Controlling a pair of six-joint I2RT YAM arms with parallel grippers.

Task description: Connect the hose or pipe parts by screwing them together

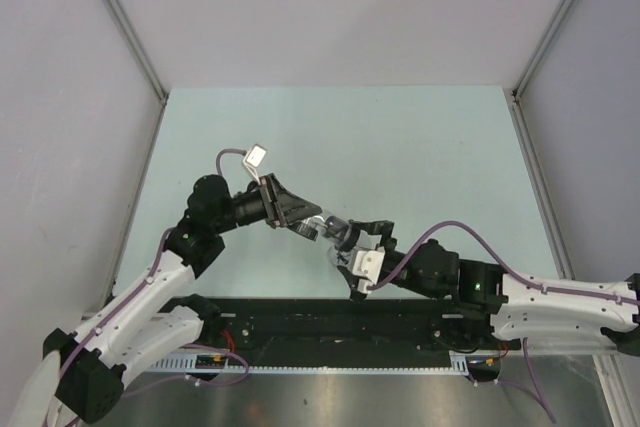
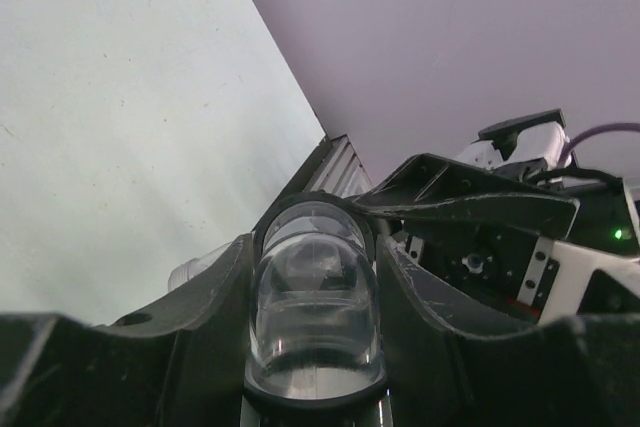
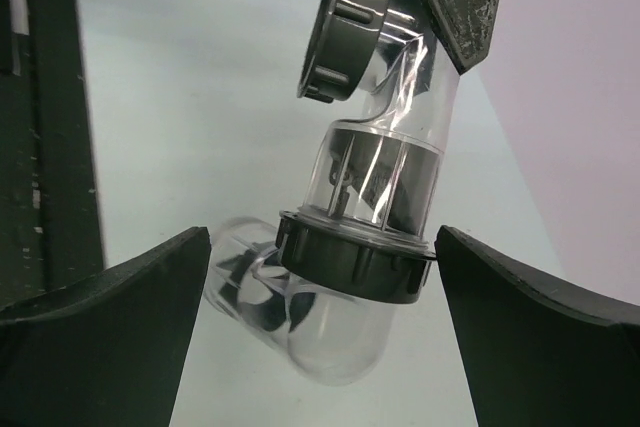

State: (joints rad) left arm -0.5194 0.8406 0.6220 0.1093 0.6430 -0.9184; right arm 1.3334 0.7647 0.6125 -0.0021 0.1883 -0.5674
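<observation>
**Step in hand:** tightening the joint. The left jaws are clamped on the clear pipe (image 2: 315, 297), which sits squarely between them. The right jaws stand fully apart, one on either side of the dark collar (image 3: 355, 262), and grip nothing. The collar lies in their gap, closer to one tip than to the other.

**Recommendation:**
- Centre the right jaws on the collar before closing.
- Grip only its ribbed rim, not the clear wall.
- Turn about the pipe's own axis while the left jaws hold firm. A skewed pull could cross the thread or twist the pipe out of the left grip.

**Condition of parts:**
- The parts are transparent plastic, and a dark insert shows inside the pipe just above the collar.
- A clear elbow (image 3: 300, 332) hangs on the far side of the collar from the left jaws, within the right jaws' gap. Only the joint appears to carry it, so the thread is judged partly engaged.
- A second dark ring (image 3: 345, 22) sits just beside the left jaws.
- The assembly appears raised off the desk (image 1: 400, 147), between the two sets of jaws.
</observation>
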